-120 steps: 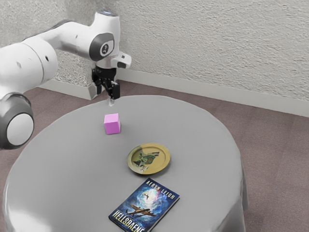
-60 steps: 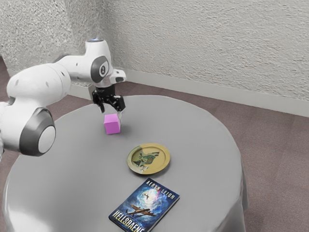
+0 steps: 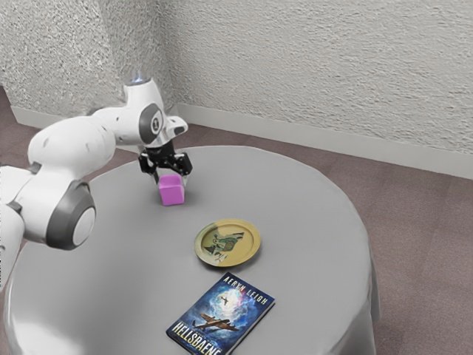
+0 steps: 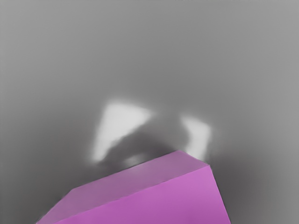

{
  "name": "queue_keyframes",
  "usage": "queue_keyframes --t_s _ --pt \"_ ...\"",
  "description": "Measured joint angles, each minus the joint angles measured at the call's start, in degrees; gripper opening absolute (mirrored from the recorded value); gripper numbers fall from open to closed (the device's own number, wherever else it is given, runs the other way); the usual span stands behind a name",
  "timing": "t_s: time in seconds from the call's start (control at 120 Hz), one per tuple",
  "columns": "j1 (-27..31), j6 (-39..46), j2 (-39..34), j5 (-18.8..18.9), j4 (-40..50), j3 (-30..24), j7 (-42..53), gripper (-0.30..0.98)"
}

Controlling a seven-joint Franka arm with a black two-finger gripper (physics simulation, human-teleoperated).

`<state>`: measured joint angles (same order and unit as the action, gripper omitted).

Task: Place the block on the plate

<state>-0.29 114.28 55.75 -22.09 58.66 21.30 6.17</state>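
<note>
In the exterior view my black gripper [image 3: 171,177] is low over the table, right at the top of the pink block [image 3: 172,194]. Its fingers stand apart, one toward either side of the block's upper part, and the gripper is open. The block rests upright on the grey cloth. In the wrist view the pink block [image 4: 154,200] lies large at the lower edge, just under the hand. A round yellow plate [image 3: 249,251] with a dark green picture lies on the table, nearer the exterior view's camera than the block.
The round table [image 3: 295,200] has a grey cloth. A dark blue book [image 3: 222,313] lies beyond the plate from the block, close to it. A wall [image 3: 318,66] stands behind the table in the exterior view.
My hand has come down from above the table's far edge to the block, its fingers now beside the block's top. Block, plate and book have stayed where they were.
</note>
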Motion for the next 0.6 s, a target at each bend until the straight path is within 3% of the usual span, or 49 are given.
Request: queue_keyframes --t_s 0.35,0.6 --pt "-0.32 1.13 3.34 -4.39 -0.13 2.13 -3.7 0.68" --pt "-0.51 0.91 3.62 -4.91 -0.9 3.01 -4.99 0.5"
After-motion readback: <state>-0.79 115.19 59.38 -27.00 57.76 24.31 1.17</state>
